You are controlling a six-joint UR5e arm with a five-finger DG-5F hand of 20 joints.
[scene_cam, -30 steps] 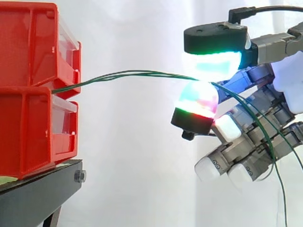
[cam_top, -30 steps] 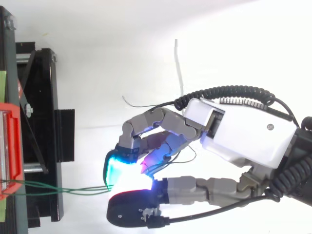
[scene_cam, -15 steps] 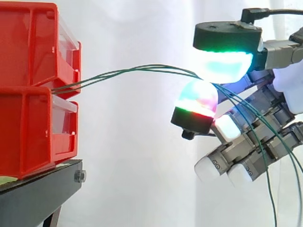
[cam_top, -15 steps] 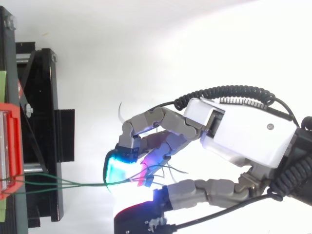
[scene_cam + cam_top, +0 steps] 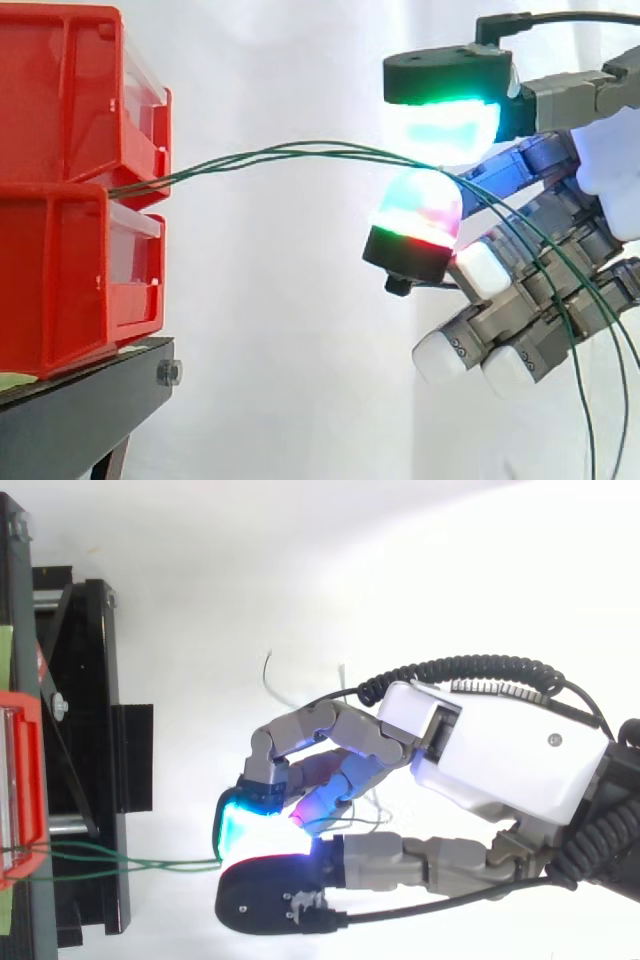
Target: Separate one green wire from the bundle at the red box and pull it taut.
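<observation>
Two red bins [image 5: 60,110] sit stacked on a black stand [image 5: 90,410], w/ a white curtain [image 5: 280,330] behind. The green wires [image 5: 300,150] exit the gap btwn the upper & lower bin and run roughly level toward the view's right in a shallow upward arch, slack, bundle unseparated. The hand [image 5: 500,750] meets them mid-air, well apart from the bins. Its glowing fingertips [image 5: 415,205] are pinched on the wires, thumb pad above. Past the pinch, the wires drape down over the curled fingers.

Bins [image 5: 60,120] red; wires [image 5: 300,150] green; stand [image 5: 80,415] black; fingers [image 5: 418,205] glowing cyan, green, red.
</observation>
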